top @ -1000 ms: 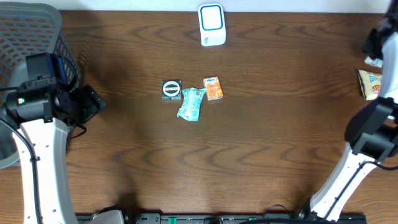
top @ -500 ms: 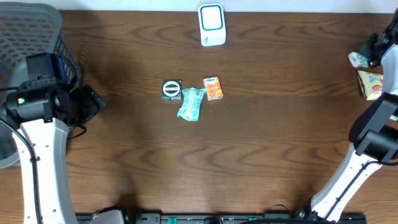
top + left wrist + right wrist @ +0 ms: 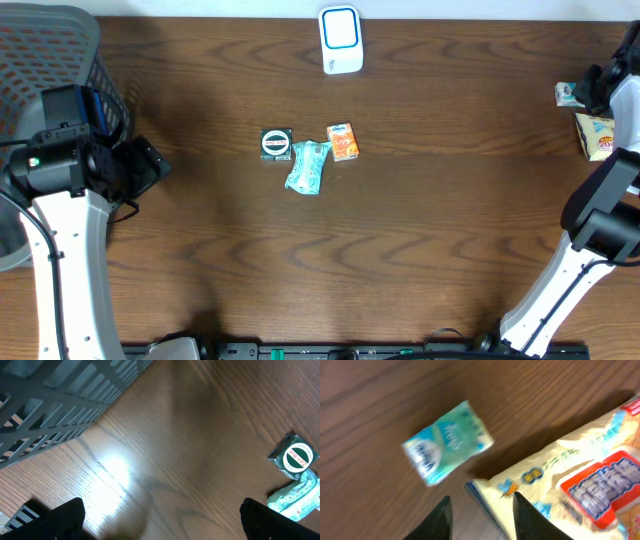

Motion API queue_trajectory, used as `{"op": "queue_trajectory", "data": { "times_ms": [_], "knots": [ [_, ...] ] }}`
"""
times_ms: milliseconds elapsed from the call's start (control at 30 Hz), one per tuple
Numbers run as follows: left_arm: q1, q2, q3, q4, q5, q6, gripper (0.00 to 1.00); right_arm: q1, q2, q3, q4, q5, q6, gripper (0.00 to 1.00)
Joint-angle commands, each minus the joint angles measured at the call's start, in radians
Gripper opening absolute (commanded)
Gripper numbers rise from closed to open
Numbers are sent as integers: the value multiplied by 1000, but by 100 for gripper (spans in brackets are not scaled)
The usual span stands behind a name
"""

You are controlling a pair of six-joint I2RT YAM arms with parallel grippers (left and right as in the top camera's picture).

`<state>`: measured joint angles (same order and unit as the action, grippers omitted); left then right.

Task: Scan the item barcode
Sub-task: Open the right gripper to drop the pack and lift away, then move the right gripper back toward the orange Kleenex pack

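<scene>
Right gripper (image 3: 481, 521), fingers apart and empty, hovers above a small teal tissue pack (image 3: 447, 442) lying loose just beside a yellow snack bag (image 3: 580, 475) at the right edge of the table (image 3: 450, 250); both look dealt with. A green packet (image 3: 275, 144), teal packet (image 3: 308, 166) and orange carton (image 3: 343, 141) wait mid-table, below the white scanner (image 3: 340, 40). Left gripper (image 3: 161, 510) gapes wide, empty.
</scene>
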<state>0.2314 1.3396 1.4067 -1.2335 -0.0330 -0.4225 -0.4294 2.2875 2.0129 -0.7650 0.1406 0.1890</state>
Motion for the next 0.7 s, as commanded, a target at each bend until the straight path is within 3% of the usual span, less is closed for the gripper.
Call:
{"op": "queue_trajectory", "data": {
  "times_ms": [0,267,467,567,667],
  "knots": [
    [3,-4,-2,-5,-16,-6,98,34,-154,4,-31,-159,-30,37],
    [3,-4,-2,-5,-16,-6,97,82,-271,4,-191,-752,-30,50],
    [3,-4,-2,-5,-16,-6,98,192,-269,-26,-360,-735,-57,52],
    [3,-4,-2,-5,-16,-6,98,272,-269,-59,-364,-722,-56,59],
    [3,-4,-2,-5,-16,-6,98,346,-269,-95,-353,-722,-56,60]
  ]
}}
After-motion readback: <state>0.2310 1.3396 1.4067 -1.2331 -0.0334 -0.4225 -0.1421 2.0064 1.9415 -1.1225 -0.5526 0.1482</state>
